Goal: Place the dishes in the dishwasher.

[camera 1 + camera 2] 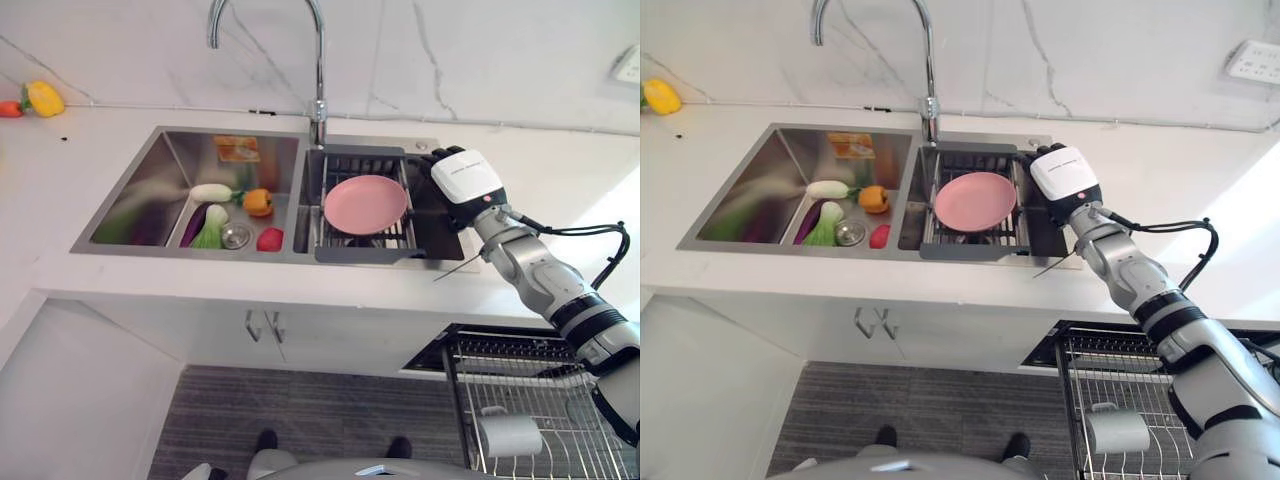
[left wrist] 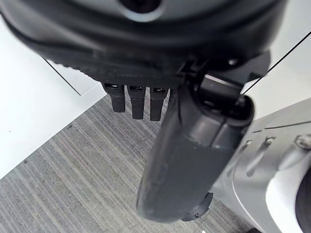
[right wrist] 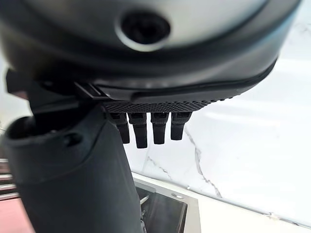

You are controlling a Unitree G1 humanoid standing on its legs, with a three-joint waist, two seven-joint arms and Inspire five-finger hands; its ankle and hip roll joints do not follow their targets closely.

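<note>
Left of your right robot hand (image 1: 463,178), the pink plate (image 1: 366,203) lies on the sink rack (image 1: 343,240), just beside it. That robot hand is released, fingers straight. Below it, the dishwasher rack (image 1: 520,395) stands open.

Your right arm (image 1: 540,275) is silver-grey, built of rounded segments with a black band near the elbow. A thin black cable (image 1: 598,232) loops off it toward three o'clock. The right hand (image 1: 468,178) is dark under a boxy white cover with small dark print. The left hand (image 2: 146,48) shows a black shell, a row of dark fingers (image 2: 136,104) and a thick, smooth thumb (image 2: 184,160).
</note>
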